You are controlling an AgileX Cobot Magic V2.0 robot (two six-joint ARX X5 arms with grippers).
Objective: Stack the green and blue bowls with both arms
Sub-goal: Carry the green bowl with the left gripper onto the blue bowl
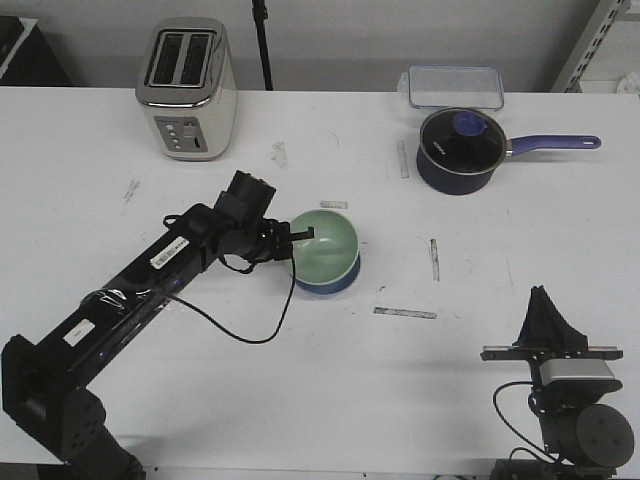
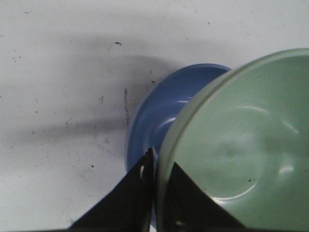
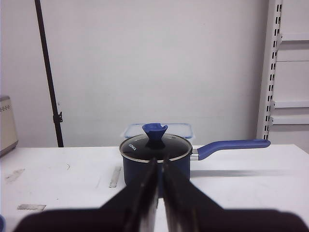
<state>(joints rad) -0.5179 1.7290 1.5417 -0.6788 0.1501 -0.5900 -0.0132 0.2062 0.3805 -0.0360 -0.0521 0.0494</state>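
Green bowl [image 1: 326,247], rim pinched by left gripper [image 1: 297,238], tilts above blue bowl [image 2: 159,108]; early release risks tipping. Right gripper [image 3: 158,193] clenched, empty.

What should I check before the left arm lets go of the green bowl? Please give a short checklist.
1. The green bowl sits inside the blue bowl: not ok, it is still held above it, tilted.
2. The left gripper is shut on the green bowl's rim: ok.
3. The green bowl sits level in the blue bowl: not ok.
4. The blue bowl rests flat on the table: ok.
5. The right gripper is shut, empty and far from the bowls: ok.
6. The saucepan and toaster stand apart from the stack: ok.
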